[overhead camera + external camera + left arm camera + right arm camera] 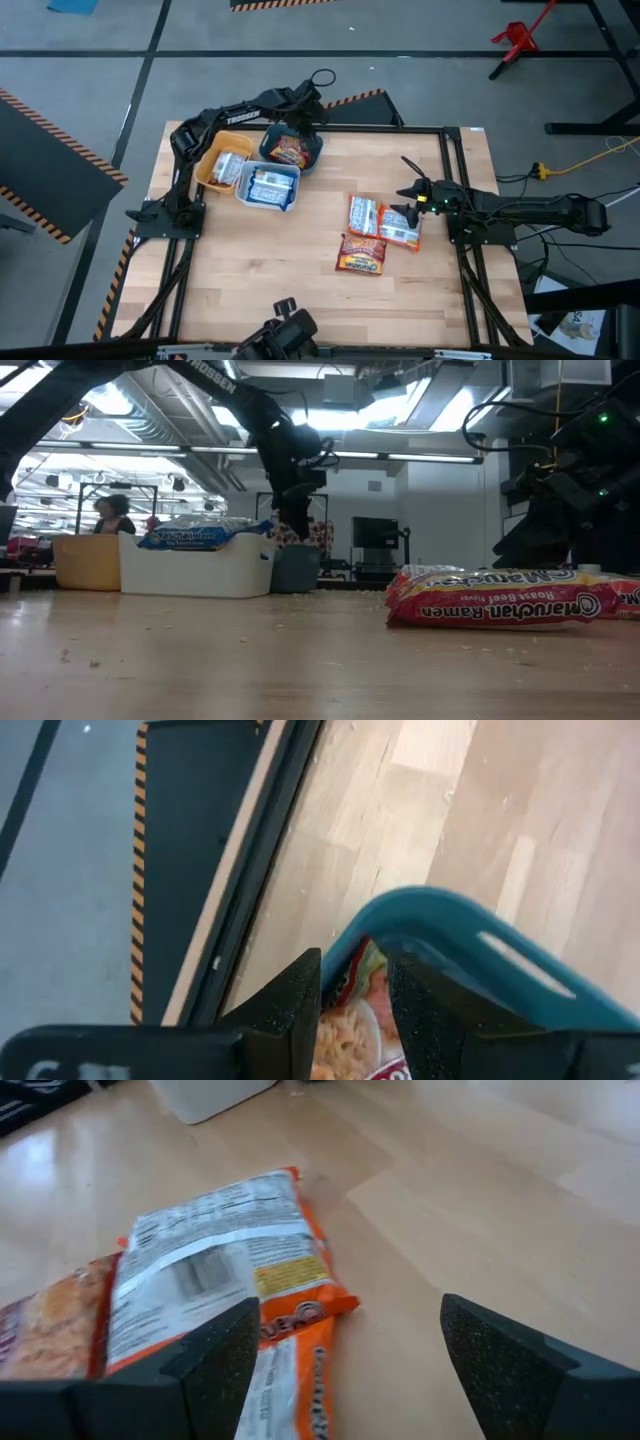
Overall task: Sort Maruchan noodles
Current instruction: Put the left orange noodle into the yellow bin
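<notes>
Three Maruchan packets lie flat on the table's right half: an orange-silver one (pixel 363 215) (pixel 215 1265), a second orange-silver one (pixel 401 232) (pixel 285 1385), and a red-orange one (pixel 362 255) (pixel 505 605) (pixel 45 1320). My right gripper (pixel 408 208) (pixel 350 1350) hovers wide open just above them. My left gripper (pixel 303 122) (pixel 355 1005) stands over the far rim of the teal bin (pixel 312 152) (pixel 480 935), its fingers a little apart. A red packet (pixel 289 151) (pixel 350 1020) lies in that bin below them. Other packets lie in the white bin (pixel 268 187) and the yellow bin (pixel 206 170).
The three bins cluster on the table's far left part (pixel 195 565). The wood between the bins and the loose packets, and toward the near edge (pixel 270 280), is bare. A black frame (pixel 455 180) runs along the table's edges. A person (pixel 112 515) shows far off in the room.
</notes>
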